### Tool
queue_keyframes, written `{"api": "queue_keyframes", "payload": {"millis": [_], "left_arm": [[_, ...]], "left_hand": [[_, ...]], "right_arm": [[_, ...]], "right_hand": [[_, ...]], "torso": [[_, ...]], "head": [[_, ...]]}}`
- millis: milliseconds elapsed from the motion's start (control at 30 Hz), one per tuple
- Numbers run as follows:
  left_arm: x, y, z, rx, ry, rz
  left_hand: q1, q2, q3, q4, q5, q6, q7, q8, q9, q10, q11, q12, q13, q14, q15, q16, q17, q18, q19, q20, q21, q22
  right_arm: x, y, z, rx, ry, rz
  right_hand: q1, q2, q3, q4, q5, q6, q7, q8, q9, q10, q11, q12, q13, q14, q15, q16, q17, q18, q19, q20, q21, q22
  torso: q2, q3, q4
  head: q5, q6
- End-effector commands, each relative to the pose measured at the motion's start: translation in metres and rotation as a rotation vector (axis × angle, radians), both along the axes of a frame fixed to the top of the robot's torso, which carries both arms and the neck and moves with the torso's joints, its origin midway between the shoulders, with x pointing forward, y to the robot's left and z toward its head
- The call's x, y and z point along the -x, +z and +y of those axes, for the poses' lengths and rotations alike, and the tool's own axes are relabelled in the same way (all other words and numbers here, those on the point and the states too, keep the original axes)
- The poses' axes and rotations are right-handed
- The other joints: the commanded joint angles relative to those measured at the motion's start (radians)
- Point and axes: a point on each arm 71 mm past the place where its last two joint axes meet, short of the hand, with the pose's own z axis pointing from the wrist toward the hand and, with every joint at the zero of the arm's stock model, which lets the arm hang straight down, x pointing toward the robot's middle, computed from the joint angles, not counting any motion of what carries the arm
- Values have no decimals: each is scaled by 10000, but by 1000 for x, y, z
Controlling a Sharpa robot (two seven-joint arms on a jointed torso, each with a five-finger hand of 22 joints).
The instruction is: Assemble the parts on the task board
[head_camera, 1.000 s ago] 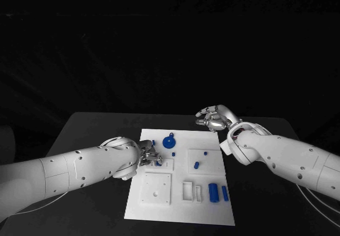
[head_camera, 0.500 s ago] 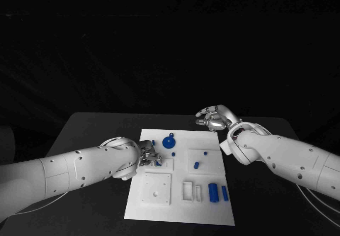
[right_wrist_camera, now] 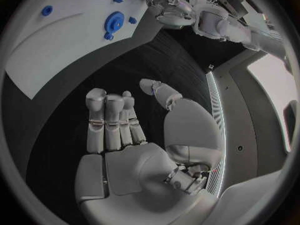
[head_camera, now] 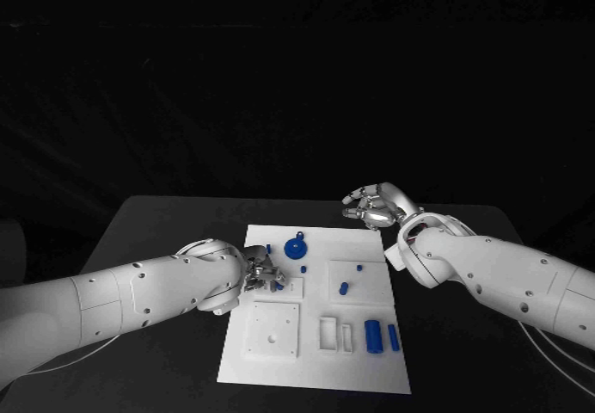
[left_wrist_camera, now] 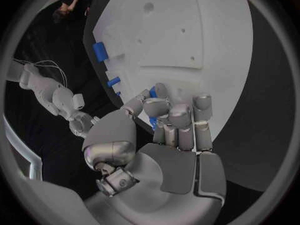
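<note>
The white task board [head_camera: 316, 361] lies in the middle of the black table. My left hand [head_camera: 258, 275] is over the board's left edge, its fingers curled, pinching a small blue part [left_wrist_camera: 152, 122] between thumb and fingers [left_wrist_camera: 178, 122]. On the board are a blue disc [head_camera: 295, 249], small blue pegs [head_camera: 342, 286], a blue cylinder [head_camera: 373, 335] and a blue bar [head_camera: 395, 337]. My right hand [head_camera: 376, 205] hovers past the board's far right corner, fingers [right_wrist_camera: 112, 120] apart and holding nothing. The right wrist view shows the board [right_wrist_camera: 62, 45] and disc [right_wrist_camera: 114, 21].
A white square block [head_camera: 272, 329] and two white slotted frames [head_camera: 337, 335] sit on the board's near half. Bare black table [head_camera: 162, 232] lies to the left and right of the board.
</note>
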Motion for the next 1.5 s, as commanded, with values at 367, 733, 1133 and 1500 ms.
{"api": "queue_keyframes", "payload": {"millis": [367, 733, 1133, 1500], "left_arm": [[1, -2, -2, 29, -131, 223], [0, -2, 1, -25, 4, 160], [-1, -1, 2, 113, 131, -39], [-3, -1, 7, 386, 495, -46]], "left_hand": [[75, -196, 10, 86, -158, 1228, -574, -16, -49, -337, -289, 65, -29, 228, -294, 39, -16, 204, -35, -1299, -68, 23], [653, -626, 31, -283, -380, 1215, -559, 19, -111, -334, -261, 86, -105, 218, -284, 29, -44, 218, -14, -1302, -70, 62], [478, -947, -157, 174, -767, 1196, -543, 47, -166, -328, -245, 87, -191, 222, -256, 19, -78, 194, 29, -1280, -129, 47], [-78, -1745, -40, 1279, -778, 1117, -551, 80, -145, -348, -264, 82, -246, 166, -284, 31, -87, 232, -3, -1295, -177, 48]], "right_arm": [[0, 0, 0, 89, 89, -41], [0, 0, 0, 88, 79, -56], [0, 0, 1, 89, 84, -59], [-1, 0, 0, 95, 58, -64]], "right_hand": [[-33, 109, -6, -48, 73, -3, 63, 25, -7, -61, -32, 37, -21, 60, -43, -60, 11, 1002, 58, 12, -62, 13], [-43, 114, -14, -45, 77, 10, 60, 33, -4, -61, -35, 42, -27, 63, -46, -60, 14, 1002, 62, 12, -65, 16], [-52, 117, -22, -42, 82, 14, 58, 36, -4, -61, -37, 47, -32, 64, -48, -61, 16, 1002, 65, 12, -67, 18], [-66, 120, -30, -35, 88, 14, 57, 36, -4, -62, -38, 50, -37, 64, -49, -62, 17, 1002, 66, 13, -71, 20]], "torso": [[4, 4, -3], [7, -4, 0], [1, -7, 0], [5, -5, -9]], "head": [[-15, -17], [-11, -31], [-12, -30], [-22, -18]]}}
